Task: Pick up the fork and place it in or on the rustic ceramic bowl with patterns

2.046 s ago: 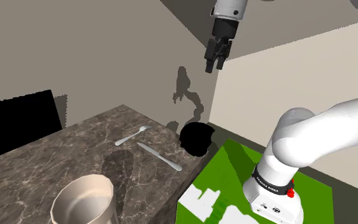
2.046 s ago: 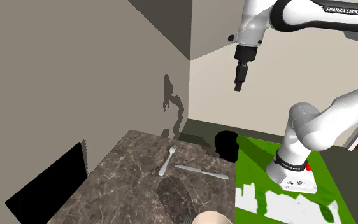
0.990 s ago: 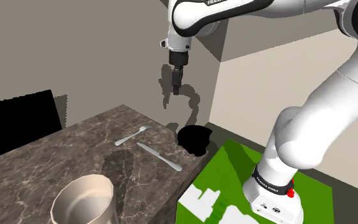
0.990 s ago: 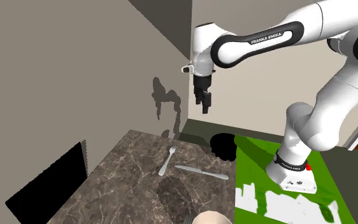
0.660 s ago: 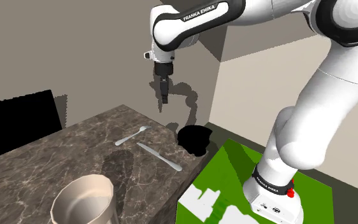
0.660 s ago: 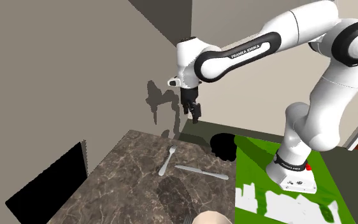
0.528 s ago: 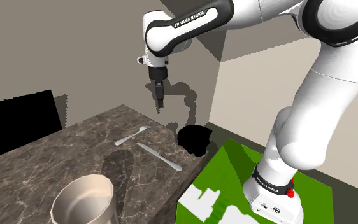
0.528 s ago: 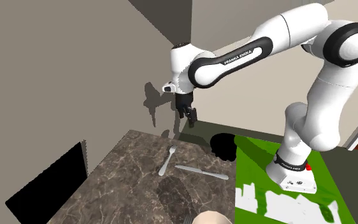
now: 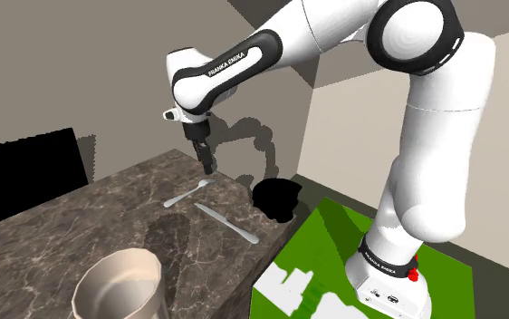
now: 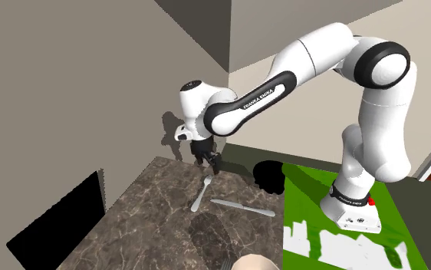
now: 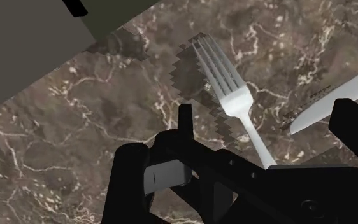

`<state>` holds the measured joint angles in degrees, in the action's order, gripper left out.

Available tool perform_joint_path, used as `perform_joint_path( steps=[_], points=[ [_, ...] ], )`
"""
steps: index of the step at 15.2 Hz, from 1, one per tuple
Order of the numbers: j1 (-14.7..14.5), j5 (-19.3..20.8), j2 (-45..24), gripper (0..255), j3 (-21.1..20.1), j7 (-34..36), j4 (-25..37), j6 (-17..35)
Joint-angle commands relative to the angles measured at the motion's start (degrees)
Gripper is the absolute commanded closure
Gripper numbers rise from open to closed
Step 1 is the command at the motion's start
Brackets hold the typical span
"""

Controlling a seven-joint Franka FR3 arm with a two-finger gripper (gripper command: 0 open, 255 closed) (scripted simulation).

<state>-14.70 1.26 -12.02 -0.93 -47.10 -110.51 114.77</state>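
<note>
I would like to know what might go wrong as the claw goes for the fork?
The fork lies flat on the table, so the open claw may slip over it. The knife lies close beside it and may get nudged. Gripped near the tines, where the claw hovers, it might tilt.

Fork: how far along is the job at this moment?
Done: nothing yet. The fork lies flat on the marble table beside a knife.
In hand: the approach. The gripper hovers just above the fork's tine end, open and holding nothing.
Left: close on the fork, lift it, carry it to the beige bowl near the shoulder view's lower left, and release it.
</note>
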Motion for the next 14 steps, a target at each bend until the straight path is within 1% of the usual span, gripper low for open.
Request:
perform_joint_path(
  steps=[1, 2, 3, 10, 14],
  points=[
    [-0.88, 0.92, -3.62, 0, -0.94, -2.12, 2.00, 1.06],
    [-1.30, 1.43, -5.39, 0, -1.37, -3.14, 3.14, 1.42],
    [-1.31, 1.43, -5.41, 0, -1.37, -3.15, 3.15, 1.42],
    [-1.24, 1.66, -7.46, 0, -1.26, -3.00, -0.16, 6.78],
    [-1.24, 1.66, -7.46, 0, -1.26, -3.00, -0.16, 6.78]
  ],
)
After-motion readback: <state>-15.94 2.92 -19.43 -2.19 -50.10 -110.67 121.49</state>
